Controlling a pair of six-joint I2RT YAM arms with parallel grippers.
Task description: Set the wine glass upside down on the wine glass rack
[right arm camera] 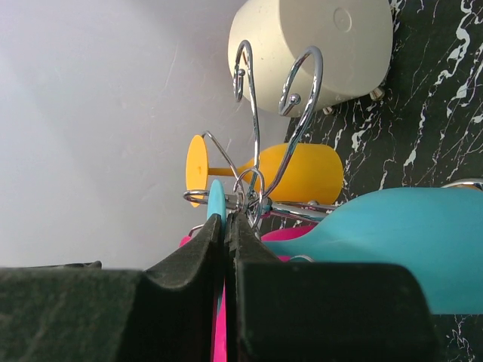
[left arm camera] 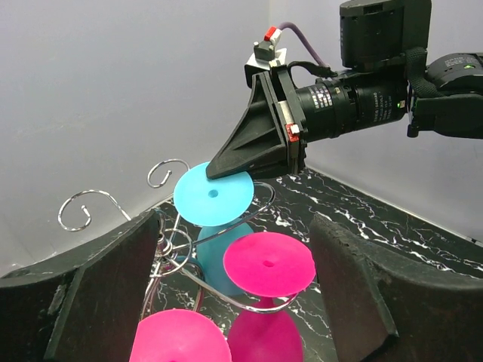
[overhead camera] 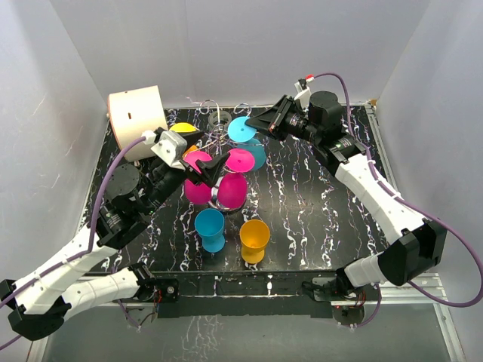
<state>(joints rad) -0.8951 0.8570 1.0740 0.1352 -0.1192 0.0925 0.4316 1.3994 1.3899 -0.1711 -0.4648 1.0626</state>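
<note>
Magenta plastic wine glass [left arm camera: 268, 264] hangs inverted on silver wire rack [right arm camera: 249, 192] (stem vertical), directly ahead of the open, nearer left end effector [left arm camera: 235, 220]; right end effector [right arm camera: 225, 222] closed on cyan glass's foot

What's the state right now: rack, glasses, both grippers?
Rack: silver wire wine glass rack
Hanging foot-up: yellow plastic wine glass, cyan plastic wine glass, magenta plastic wine glass
Left gripper: open, facing the magenta foot
Right gripper: shut, at the cyan foot's rim
Standing on black marbled table: blue plastic glass, orange plastic glass
</note>
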